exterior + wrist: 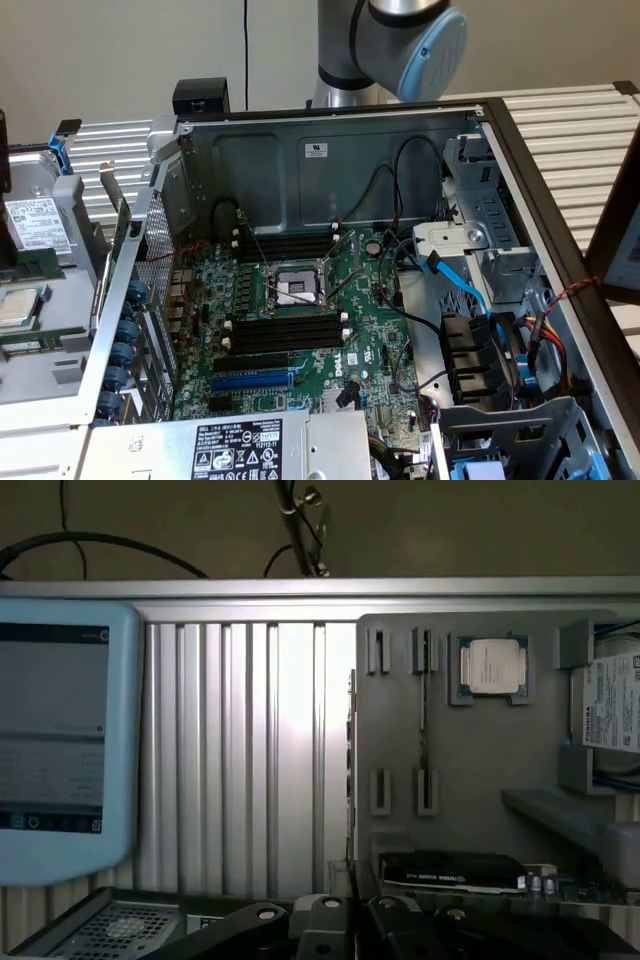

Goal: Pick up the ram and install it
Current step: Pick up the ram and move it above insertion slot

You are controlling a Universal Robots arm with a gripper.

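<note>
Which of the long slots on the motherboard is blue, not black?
The expansion slot nearest the power supply label. It alone is blue; the memory slots flanking the CPU socket are black.

Your surface (570,130) is ribbed aluminium. The open computer case (330,150) sits on it, and a grey parts tray (40,370) lies just beside the case at the exterior view's left. In the wrist view, a light-blue-framed screen (122,730) rests on the ribs near that tray.
</note>
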